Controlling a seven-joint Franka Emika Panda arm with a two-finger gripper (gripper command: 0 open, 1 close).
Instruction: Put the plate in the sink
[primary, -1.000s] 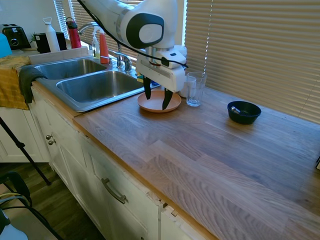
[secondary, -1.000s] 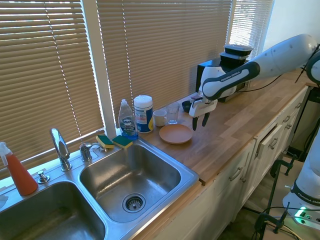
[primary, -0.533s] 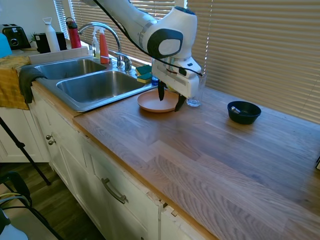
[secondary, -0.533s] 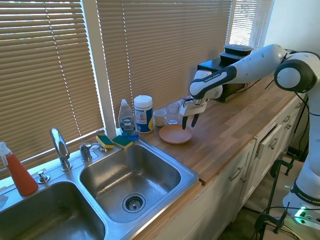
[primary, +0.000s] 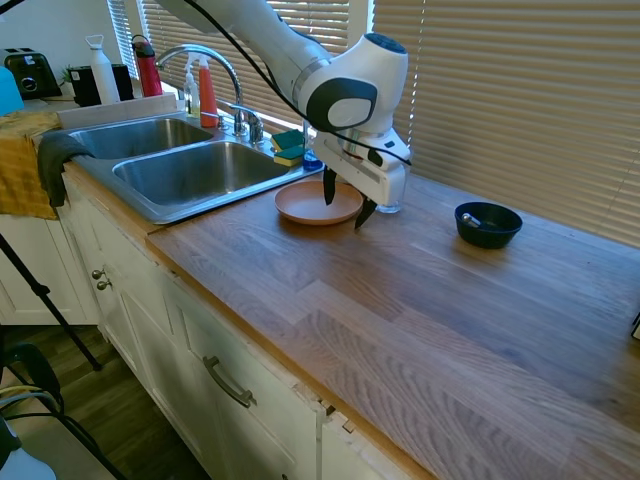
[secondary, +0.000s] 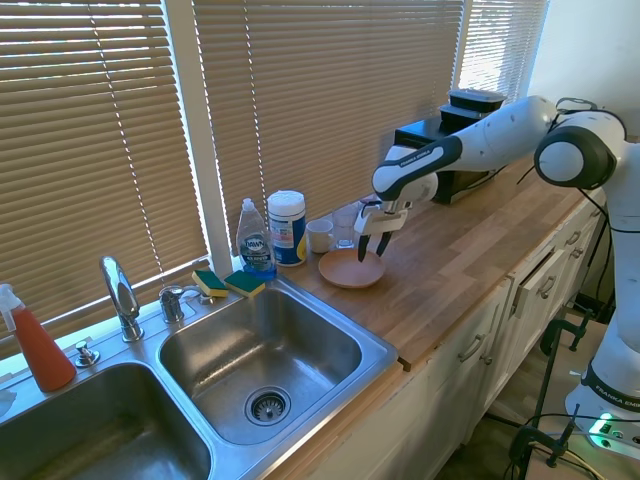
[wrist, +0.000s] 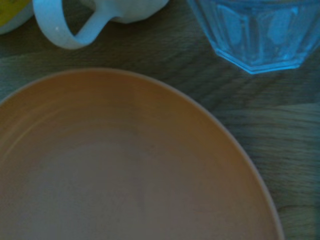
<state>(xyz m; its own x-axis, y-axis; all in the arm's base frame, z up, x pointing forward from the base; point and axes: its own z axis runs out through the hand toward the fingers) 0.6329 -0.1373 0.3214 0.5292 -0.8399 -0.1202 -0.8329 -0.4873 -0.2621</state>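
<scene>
Gripper (primary: 345, 203) now lower, astride the plate (primary: 312, 203) rim

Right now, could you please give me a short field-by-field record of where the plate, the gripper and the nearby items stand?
plate: salmon-orange plate flat on the wooden counter, beside the sink, not in it
gripper: gripper open, fingers pointing down astride the plate's rim on the far side from the sink
held: nothing
behind plate: clear glass and white mug
farther along counter: dark blue bowl
</scene>
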